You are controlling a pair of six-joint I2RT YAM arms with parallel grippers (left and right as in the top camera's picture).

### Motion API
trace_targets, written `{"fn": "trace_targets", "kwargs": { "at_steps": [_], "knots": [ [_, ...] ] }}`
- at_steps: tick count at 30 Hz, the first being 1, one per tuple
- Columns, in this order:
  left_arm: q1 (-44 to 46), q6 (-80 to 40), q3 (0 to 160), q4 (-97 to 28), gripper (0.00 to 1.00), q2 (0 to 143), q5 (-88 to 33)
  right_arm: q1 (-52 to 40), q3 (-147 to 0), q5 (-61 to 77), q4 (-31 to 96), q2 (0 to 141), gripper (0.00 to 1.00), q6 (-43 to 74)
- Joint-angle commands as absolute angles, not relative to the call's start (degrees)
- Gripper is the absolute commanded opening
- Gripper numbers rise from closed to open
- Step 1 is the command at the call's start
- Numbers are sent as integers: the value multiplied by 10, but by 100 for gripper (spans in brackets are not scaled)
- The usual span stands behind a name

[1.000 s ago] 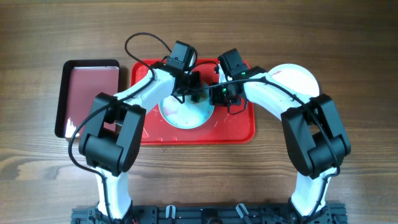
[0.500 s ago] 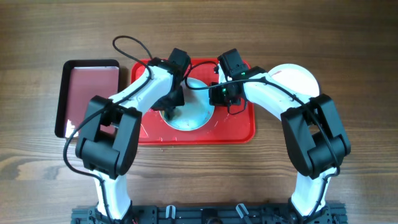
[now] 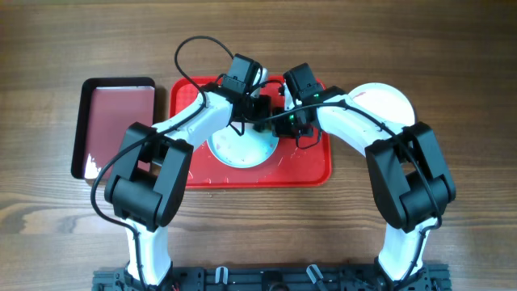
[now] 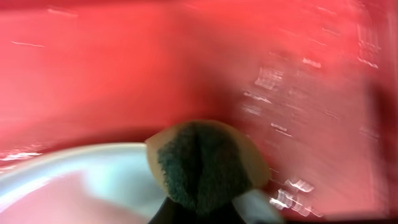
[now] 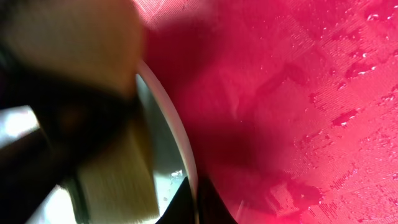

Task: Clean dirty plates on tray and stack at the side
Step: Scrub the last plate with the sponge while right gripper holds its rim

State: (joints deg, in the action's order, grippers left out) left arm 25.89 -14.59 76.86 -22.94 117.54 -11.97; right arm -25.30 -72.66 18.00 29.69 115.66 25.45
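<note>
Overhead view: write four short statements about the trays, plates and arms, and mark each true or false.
1. A pale plate lies on the red tray. True.
2. The maroon tray sits right of the red tray. False: it sits to its left.
3. The left gripper holds a sponge. True.
4. The white plate rests on the maroon tray. False: it lies on the table, right of the red tray.

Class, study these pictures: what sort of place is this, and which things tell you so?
Likely a robotics lab bench staged for dishwashing: left arm and right arm at a wooden table, working over a red tray holding a plate, with a sponge.
</note>
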Motion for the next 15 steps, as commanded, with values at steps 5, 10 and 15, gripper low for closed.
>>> {"fn": "trace_targets", "kwargs": {
  "at_steps": [5,10,15],
  "knots": [
    [240,-264,769,-384,4,1183,249,-249,-717,164,301,1168,4,255],
    [246,-219,769,-522,4,1183,87,-249,-717,166,301,1168,4,251],
    [255,-90,769,-527,4,1183,-297,-251,-717,166,298,1168,4,256]
  ]
}}
